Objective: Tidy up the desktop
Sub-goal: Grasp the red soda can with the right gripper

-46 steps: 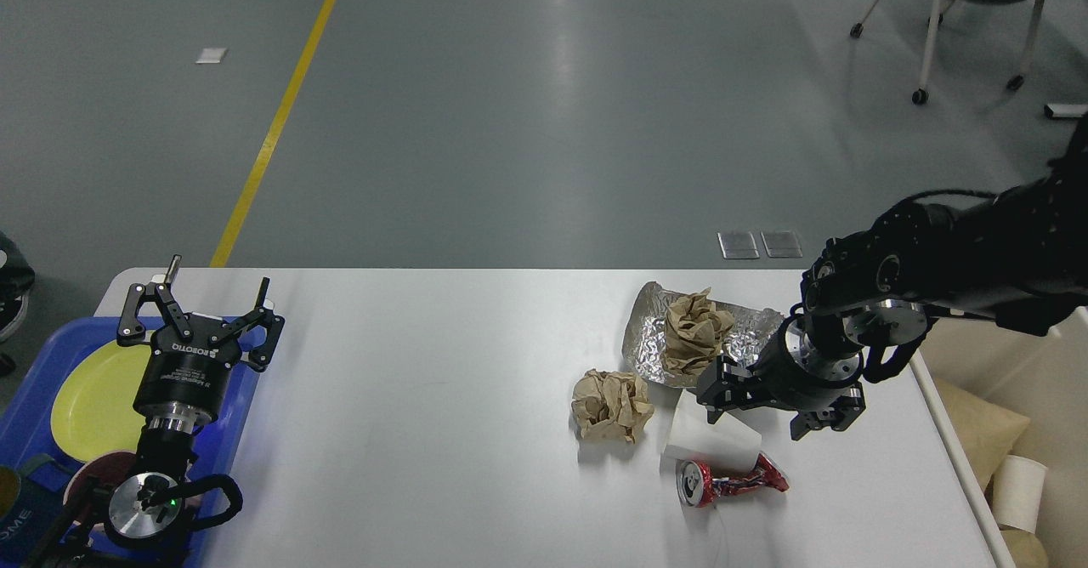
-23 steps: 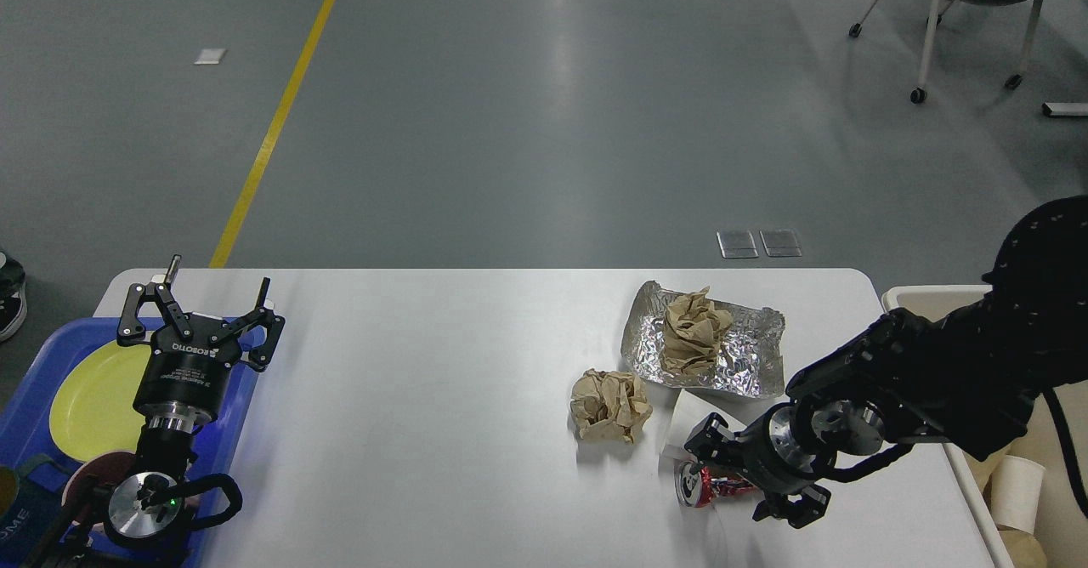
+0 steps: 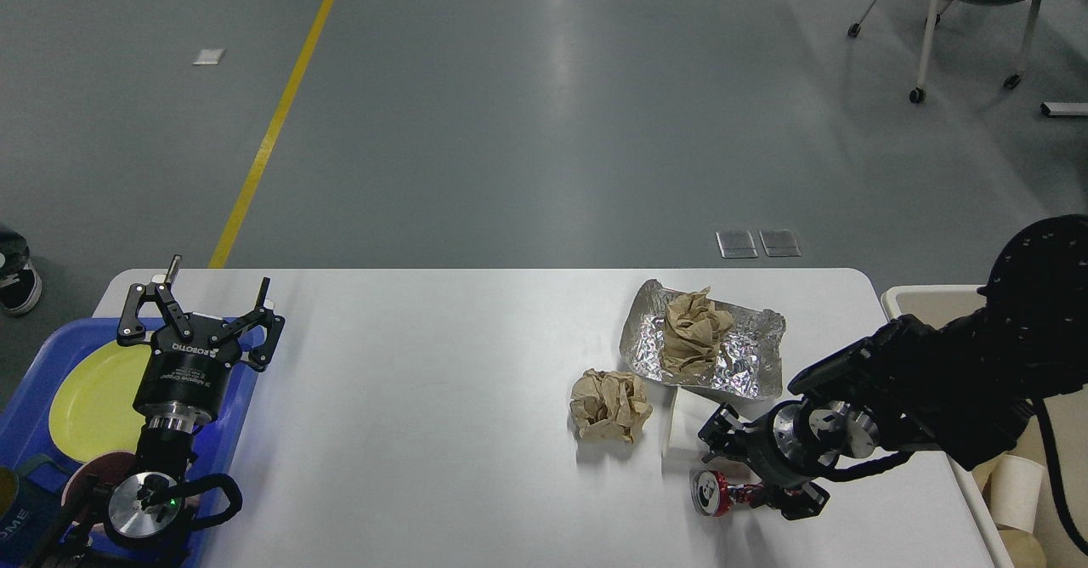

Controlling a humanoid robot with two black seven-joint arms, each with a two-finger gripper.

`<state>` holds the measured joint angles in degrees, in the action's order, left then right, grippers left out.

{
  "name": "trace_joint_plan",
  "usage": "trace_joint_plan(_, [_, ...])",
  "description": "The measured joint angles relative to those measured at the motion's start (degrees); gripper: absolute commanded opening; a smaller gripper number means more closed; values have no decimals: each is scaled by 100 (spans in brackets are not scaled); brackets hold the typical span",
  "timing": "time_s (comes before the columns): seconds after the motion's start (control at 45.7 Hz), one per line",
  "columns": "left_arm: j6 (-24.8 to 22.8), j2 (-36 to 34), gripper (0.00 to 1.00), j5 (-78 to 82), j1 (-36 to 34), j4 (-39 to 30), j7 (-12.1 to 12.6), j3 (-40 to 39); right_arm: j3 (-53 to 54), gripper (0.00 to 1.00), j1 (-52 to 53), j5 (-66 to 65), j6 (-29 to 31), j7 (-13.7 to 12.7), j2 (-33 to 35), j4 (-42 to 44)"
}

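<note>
Crushed can (image 3: 722, 494) apparently dragged nearer.

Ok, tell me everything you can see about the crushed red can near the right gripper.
The crushed can is red with silver metal, lying on its side on the desktop, its round top facing the camera. Its body is squashed and partly hidden by the right gripper, whose fingers sit around it; a firm grasp can't be confirmed. A white paper piece lies just behind it.

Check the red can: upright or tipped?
Tipped. The red can lies crushed on its side on the desktop, its top facing the camera.
</note>
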<state>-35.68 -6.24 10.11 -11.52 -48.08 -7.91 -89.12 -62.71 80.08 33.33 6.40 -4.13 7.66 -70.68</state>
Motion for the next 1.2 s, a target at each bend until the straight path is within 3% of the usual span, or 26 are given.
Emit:
trace_joint_plan(0.525, [0, 0, 96, -1, 0, 0, 0, 0, 8, 75, -314, 15, -317, 0, -61, 109])
trace_joint_plan(0.569, [0, 0, 96, -1, 0, 0, 0, 0, 17, 68, -387, 15, -349, 0, -71, 167])
trace_joint_plan(0.701, [0, 0, 96, -1, 0, 0, 0, 0, 34, 32, -513, 31, -379, -4, -110, 265])
trace_joint_plan(0.788, [0, 0, 96, -1, 0, 0, 0, 0, 34, 24, -527, 33, -370, -8, -117, 274])
trace_joint_plan(0.876, [0, 0, 96, -1, 0, 0, 0, 0, 37, 0, -528, 33, -364, -9, -123, 274])
trace_joint_plan(1.204, [0, 0, 96, -1, 0, 0, 0, 0, -18, 0, -410, 119, -244, -101, -9, 192])
